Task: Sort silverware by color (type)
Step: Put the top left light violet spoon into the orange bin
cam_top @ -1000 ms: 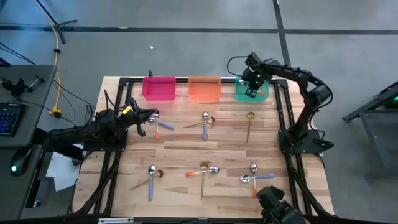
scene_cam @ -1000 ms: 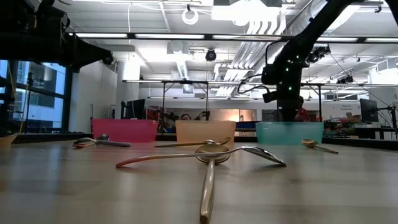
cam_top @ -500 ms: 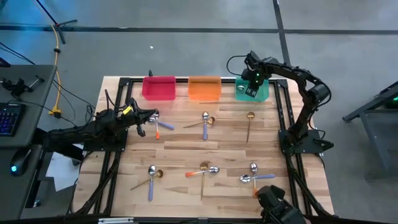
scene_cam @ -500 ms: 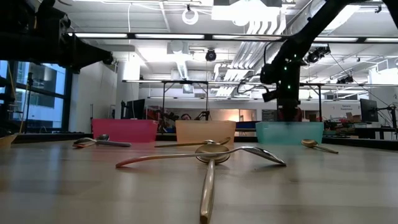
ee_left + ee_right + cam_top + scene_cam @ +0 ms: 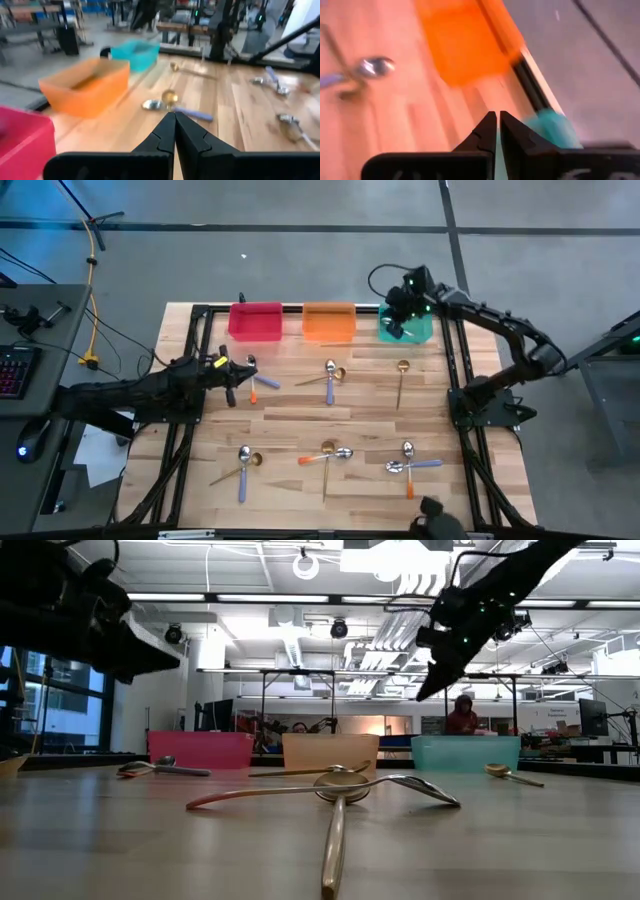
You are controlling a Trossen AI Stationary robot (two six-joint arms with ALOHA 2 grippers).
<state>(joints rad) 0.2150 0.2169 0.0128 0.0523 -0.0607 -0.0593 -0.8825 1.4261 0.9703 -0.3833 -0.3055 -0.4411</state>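
Spoons (image 5: 330, 452) lie in little piles on the near and middle parts of the wooden counter (image 5: 290, 420), the left pincer (image 5: 232, 385) hangs closed and empty beside two spoons (image 5: 256, 381) on the far left, and the right pincer (image 5: 397, 318) hangs closed and empty over the teal bin (image 5: 412, 330) at the far right.

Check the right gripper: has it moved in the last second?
Yes. In the low view the right gripper has risen clear of the teal bin; overhead it is still above that bin.
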